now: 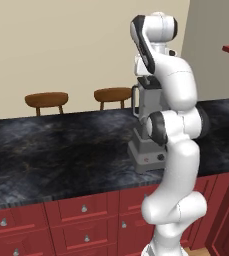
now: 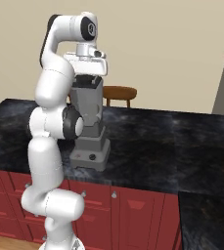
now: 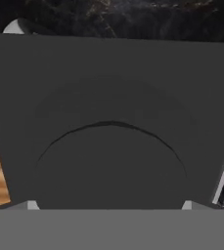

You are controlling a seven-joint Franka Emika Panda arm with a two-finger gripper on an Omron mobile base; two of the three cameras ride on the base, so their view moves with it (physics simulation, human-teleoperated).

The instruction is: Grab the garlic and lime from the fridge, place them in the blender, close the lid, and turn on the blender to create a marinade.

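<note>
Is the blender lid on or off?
On. The lid sits flat across the top of the blender jar, right below the open claw, with no jar opening showing.

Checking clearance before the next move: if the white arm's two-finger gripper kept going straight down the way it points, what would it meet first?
Most likely the flat dark grey lid on top of the grey blender. The open gripper points straight down just above it, though the exact gap is unclear.
</note>
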